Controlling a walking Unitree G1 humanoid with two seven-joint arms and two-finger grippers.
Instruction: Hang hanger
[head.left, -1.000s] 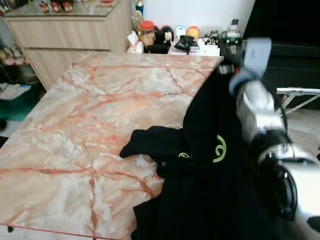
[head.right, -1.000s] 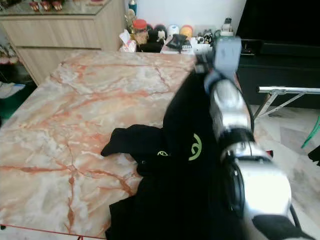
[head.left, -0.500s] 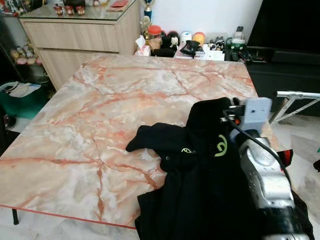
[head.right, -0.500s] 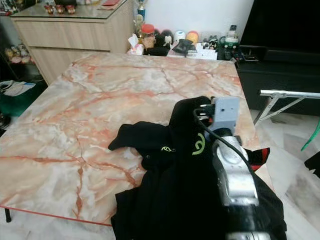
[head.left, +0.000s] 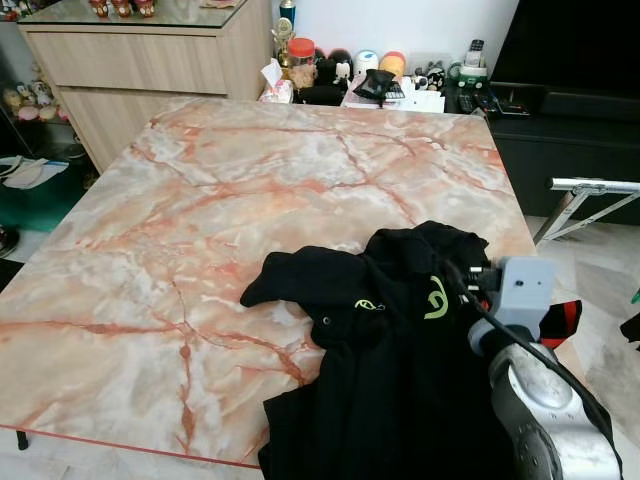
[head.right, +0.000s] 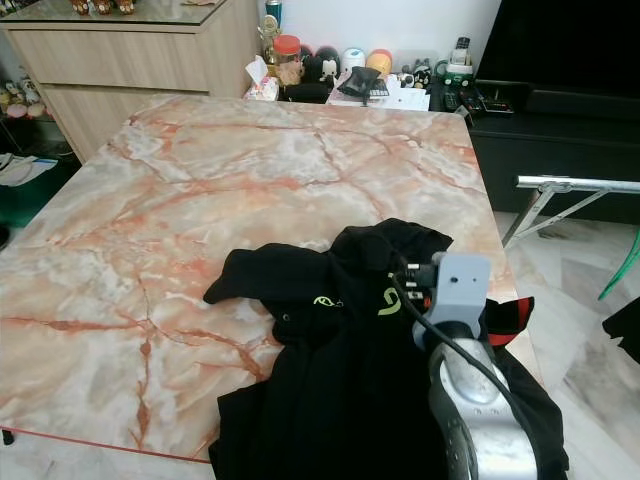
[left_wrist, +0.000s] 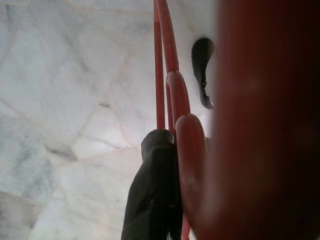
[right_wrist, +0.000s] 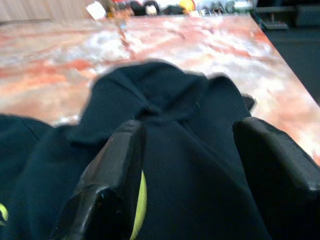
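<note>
A black shirt (head.left: 380, 330) with a green logo lies heaped on the near right part of the marble table (head.left: 250, 180) and hangs over its front edge. My right gripper (right_wrist: 190, 125) sits low on the heap, fingers spread wide with black cloth bulging between them. Its grey wrist box (head.left: 520, 285) rises just right of the shirt's collar. A red patch (head.left: 565, 322) shows beside that wrist. In the left wrist view, a red hanger (left_wrist: 167, 50) runs along one black finger (left_wrist: 155, 190) of my left gripper (left_wrist: 172, 150), held low over pale floor tiles.
A wooden sideboard (head.left: 150, 60) stands behind the table at the far left. Jars, toys and small clutter (head.left: 370, 75) line the table's far edge. A black TV cabinet (head.left: 570, 110) and a metal rack leg (head.left: 590, 190) stand to the right.
My right arm has come down from holding the shirt high; the cloth has sunk into a heap on the table. The head camera has shifted a little.
</note>
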